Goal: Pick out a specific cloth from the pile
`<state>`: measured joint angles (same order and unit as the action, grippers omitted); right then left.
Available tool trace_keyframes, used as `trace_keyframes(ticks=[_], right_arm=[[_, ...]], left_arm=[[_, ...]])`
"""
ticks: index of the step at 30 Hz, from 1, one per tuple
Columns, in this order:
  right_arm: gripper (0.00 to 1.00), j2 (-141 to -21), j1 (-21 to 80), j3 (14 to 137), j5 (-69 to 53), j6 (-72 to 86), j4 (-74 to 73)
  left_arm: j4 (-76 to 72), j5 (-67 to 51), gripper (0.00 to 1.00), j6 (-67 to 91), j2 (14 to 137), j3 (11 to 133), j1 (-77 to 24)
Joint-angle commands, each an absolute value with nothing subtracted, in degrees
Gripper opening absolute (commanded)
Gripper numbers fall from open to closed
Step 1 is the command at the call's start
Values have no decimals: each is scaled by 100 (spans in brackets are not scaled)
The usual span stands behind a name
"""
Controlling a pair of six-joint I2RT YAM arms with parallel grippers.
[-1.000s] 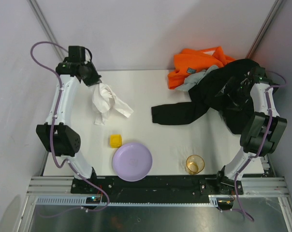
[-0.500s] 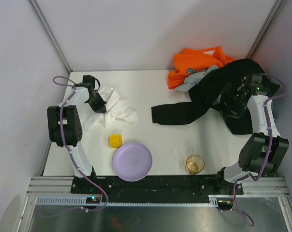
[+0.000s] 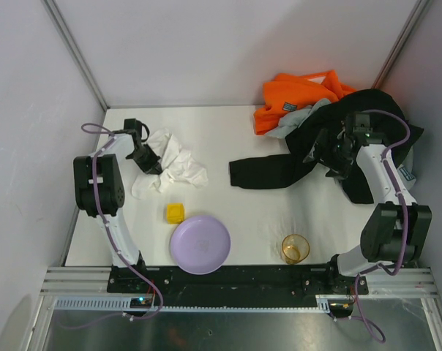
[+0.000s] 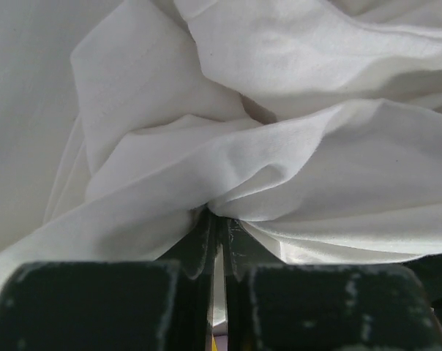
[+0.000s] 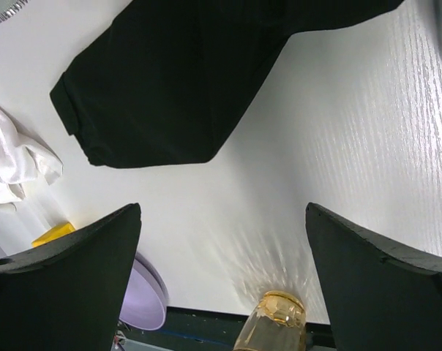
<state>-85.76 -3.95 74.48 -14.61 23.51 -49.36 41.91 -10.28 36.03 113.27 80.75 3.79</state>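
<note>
The white cloth (image 3: pixel 173 162) lies crumpled on the table at the left, apart from the pile. My left gripper (image 3: pixel 145 158) is low at its left edge. In the left wrist view the gripper (image 4: pixel 218 219) is shut on a fold of the white cloth (image 4: pixel 279 146). The pile (image 3: pixel 309 110) of orange, light grey and black garments sits at the back right. My right gripper (image 3: pixel 326 155) hangs open over the black garment (image 3: pixel 279 167). In the right wrist view that gripper (image 5: pixel 222 212) is open and empty, with the black sleeve (image 5: pixel 192 88) ahead and the white cloth (image 5: pixel 12 157) at the far left.
A yellow block (image 3: pixel 175 212) and a purple plate (image 3: pixel 200 244) sit near the front, left of centre. An amber cup (image 3: pixel 295 248) stands at the front right. In the right wrist view the cup (image 5: pixel 272 322) is just below the fingers and the plate (image 5: pixel 144 292) is at lower left.
My left gripper came down from the back left corner with the white cloth, which now rests on the table. My right gripper moved a little left and toward the front, still over the black garment.
</note>
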Motion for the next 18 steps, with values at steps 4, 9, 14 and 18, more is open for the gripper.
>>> trace_keyframes(ticks=[4, 9, 14, 18], right_arm=[[99, -8779, -295, 7453, -1608, 2535, -4449], [99, -8967, -233, 7548, -1785, 2604, -4294], [99, -9270, -85, 7890, -1965, 2634, -4265], [99, -9589, 190, 8325, -2123, 2632, -4349]], left_arm=[[3961, -1023, 22, 3442, 10887, 8314, 400], [3897, -958, 69, 3385, 10243, 8255, 402], [3797, -947, 97, 3342, 9582, 8222, 404], [3504, -1362, 99, 3361, 9270, 8232, 403]])
